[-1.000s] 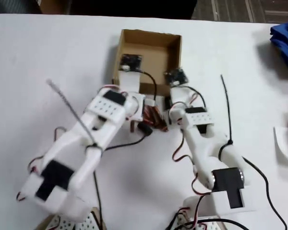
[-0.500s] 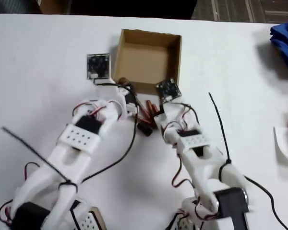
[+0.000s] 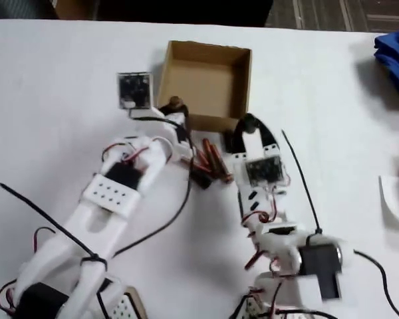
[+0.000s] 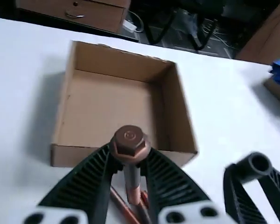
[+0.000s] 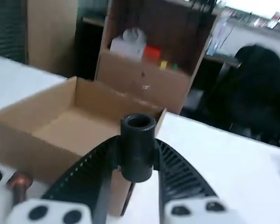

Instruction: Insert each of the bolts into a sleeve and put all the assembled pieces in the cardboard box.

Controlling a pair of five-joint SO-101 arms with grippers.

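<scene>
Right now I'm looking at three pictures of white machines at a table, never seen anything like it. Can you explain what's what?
These are two small robot arms side by side at a white table. One picture looks down from a fixed camera above; the other two come from a camera on each arm's wrist. The left gripper is shut on a copper bolt, head up. The right gripper is shut on a black sleeve, the short tube a bolt slides into. Beyond them sits an open cardboard box. Some spare bolts lie on the table between the arms.
</scene>
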